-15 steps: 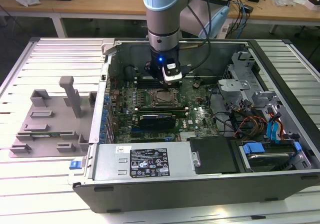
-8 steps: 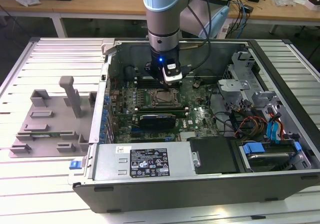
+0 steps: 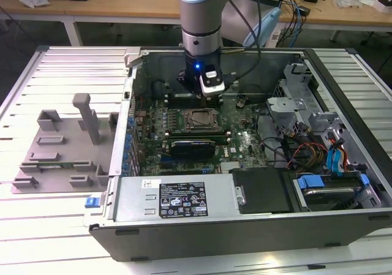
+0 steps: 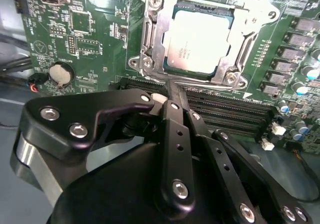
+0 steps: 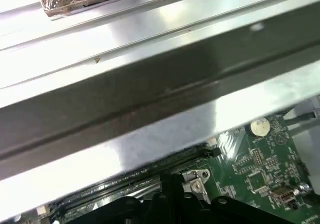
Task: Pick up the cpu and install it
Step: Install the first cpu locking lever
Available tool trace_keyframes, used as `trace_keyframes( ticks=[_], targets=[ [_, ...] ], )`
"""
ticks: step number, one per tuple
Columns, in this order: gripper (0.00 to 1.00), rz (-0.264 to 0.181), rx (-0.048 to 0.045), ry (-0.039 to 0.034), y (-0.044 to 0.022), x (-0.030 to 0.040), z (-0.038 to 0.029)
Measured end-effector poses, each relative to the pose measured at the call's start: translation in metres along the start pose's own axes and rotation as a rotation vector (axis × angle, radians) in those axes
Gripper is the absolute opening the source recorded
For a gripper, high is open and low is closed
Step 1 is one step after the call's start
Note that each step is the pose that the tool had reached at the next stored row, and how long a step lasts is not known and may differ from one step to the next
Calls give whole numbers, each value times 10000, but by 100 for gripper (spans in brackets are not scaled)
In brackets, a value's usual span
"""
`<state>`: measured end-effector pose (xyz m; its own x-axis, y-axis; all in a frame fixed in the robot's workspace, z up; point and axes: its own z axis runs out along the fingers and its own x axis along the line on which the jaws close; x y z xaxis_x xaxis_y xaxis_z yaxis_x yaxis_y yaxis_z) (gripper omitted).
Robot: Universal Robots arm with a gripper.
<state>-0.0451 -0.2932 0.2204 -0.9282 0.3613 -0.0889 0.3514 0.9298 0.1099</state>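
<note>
Silvery cpu point(image 4: 200, 39) already sits in its socket frame point(image 4: 150, 44) (bracket not clamped). Gripper point(image 4: 172, 87) hovers just beside, fingers pressed together, holding nothing.

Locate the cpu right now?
In the second wrist view the cpu sits inside the socket frame on the motherboard, just beyond the hand.

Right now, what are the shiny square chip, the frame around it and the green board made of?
The cpu has a pale, brushed-looking top that shines softly, so probably metal. The socket frame around it looks like bare steel: silvery, glinting, held by screws. The motherboard is flat, green and glossy with tiny soldered parts, likely lacquered circuit board. The gripper beside the socket is matt black, perhaps coated metal or plastic.
</note>
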Motion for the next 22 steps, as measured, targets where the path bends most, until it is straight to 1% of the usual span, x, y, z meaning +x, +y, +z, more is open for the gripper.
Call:
trace_keyframes(
  ticks=[2, 3, 4, 6, 7, 8, 10, 11, 12, 13, 14, 15, 16, 17, 19, 20, 21, 22],
  targets=[
    [11, -17, 129, -35, -12, -5, -7],
    [11, -23, 172, -46, -26, -10, -9],
    [11, -22, 190, -54, -72, -28, -12],
    [11, -25, 196, -55, -173, -58, -20],
    [11, -25, 199, -57, -194, -64, -22],
    [11, -26, 213, -63, -229, -72, -25],
    [11, -35, 288, -79, -258, -80, -28],
    [11, -51, 443, -94, -282, -89, -29],
    [11, -62, 565, -100, -293, -93, -30],
    [11, -76, 713, -93, -300, -95, -31],
    [11, -83, 790, -77, -302, -96, -31],
    [11, -93, 890, -27, -302, -97, -30],
    [11, -130, 980, 92, -300, -101, -27],
    [11, -255, 1007, 194, -299, -107, -22],
    [11, -480, 996, 228, -299, -107, -16],
    [11, -671, 978, 250, -299, -109, -12],
    [11, -916, 919, 282, -297, -113, -9],
    [11, -1195, 834, 320, -294, -121, -6]
  ],
)
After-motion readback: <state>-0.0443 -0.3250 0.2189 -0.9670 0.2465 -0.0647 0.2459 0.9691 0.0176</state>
